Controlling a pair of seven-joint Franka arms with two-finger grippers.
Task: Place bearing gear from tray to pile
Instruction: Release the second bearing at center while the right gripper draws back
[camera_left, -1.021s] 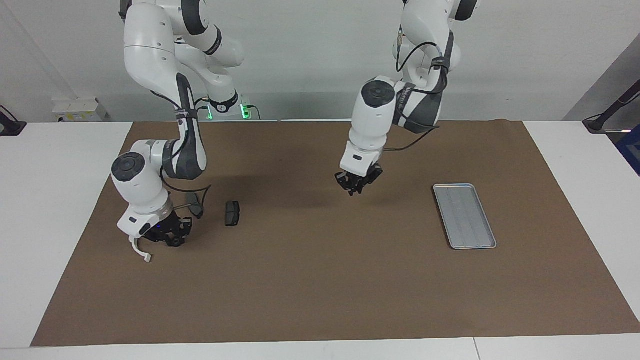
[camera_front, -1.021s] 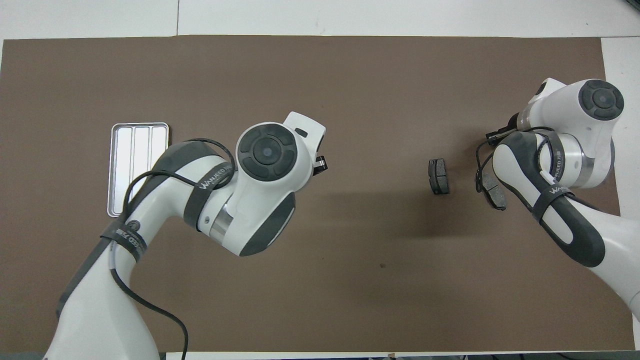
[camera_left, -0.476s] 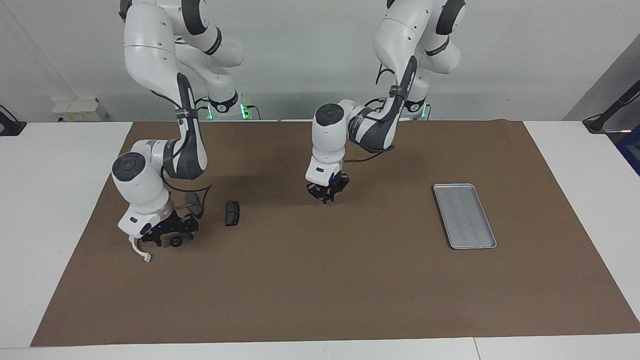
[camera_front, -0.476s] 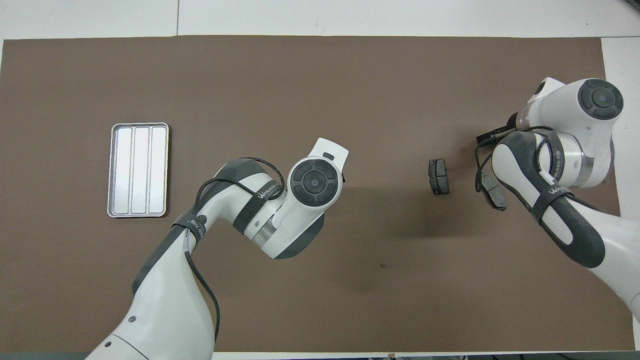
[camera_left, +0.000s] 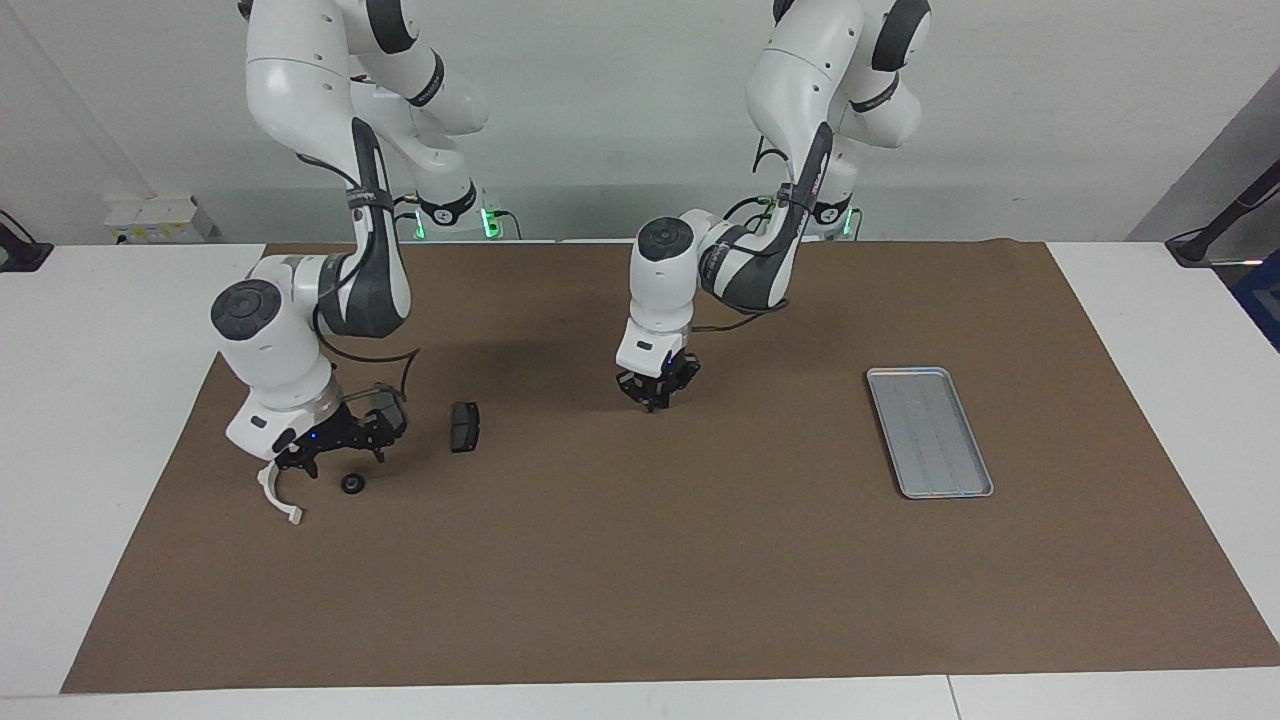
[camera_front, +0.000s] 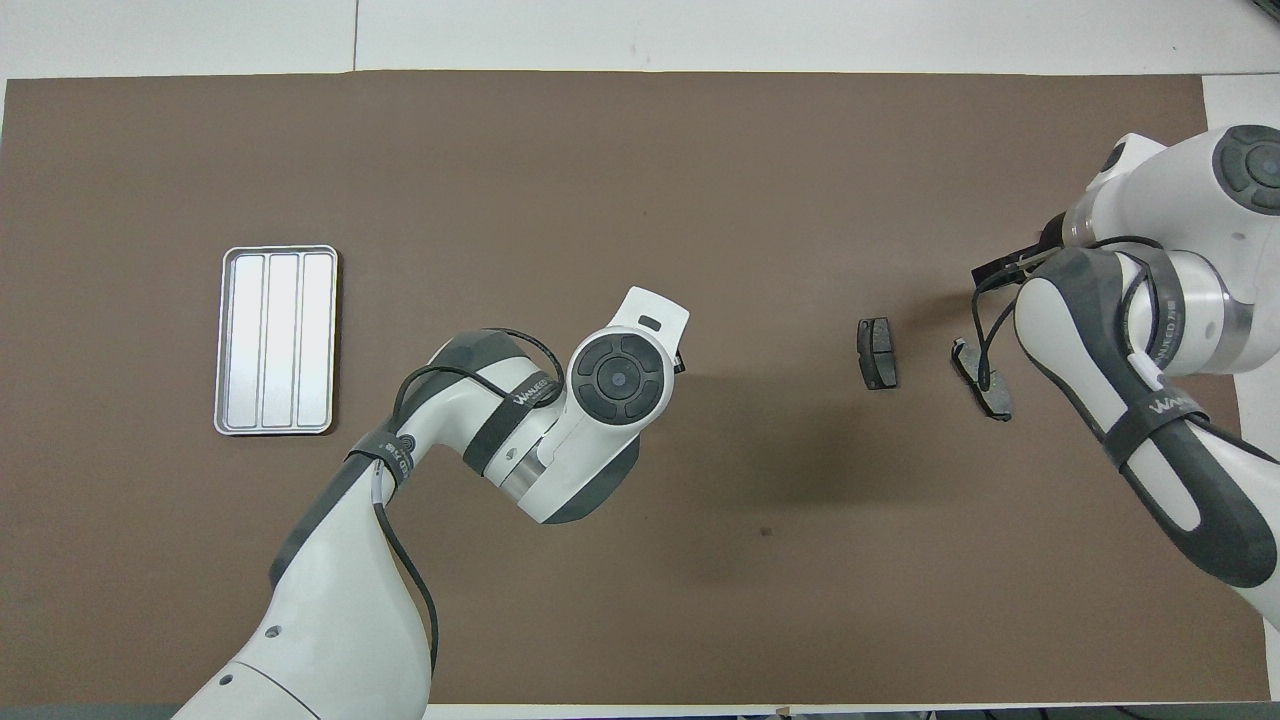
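Bearing gear (camera_left: 351, 484) lies flat on the brown mat (camera_left: 640, 580), out of the tray. The right gripper (camera_left: 340, 450) hangs just above the gear, fingers spread wide, holding nothing. A white arc (camera_left: 272, 500) lies just beside the gear. Two brake pads (camera_left: 466, 427) lie near it, nearer to the robots. The left gripper (camera_left: 655, 400), closed on something small, hangs over bare mat between the gear and the tray (camera_left: 930, 432), which lies well apart from the gear.
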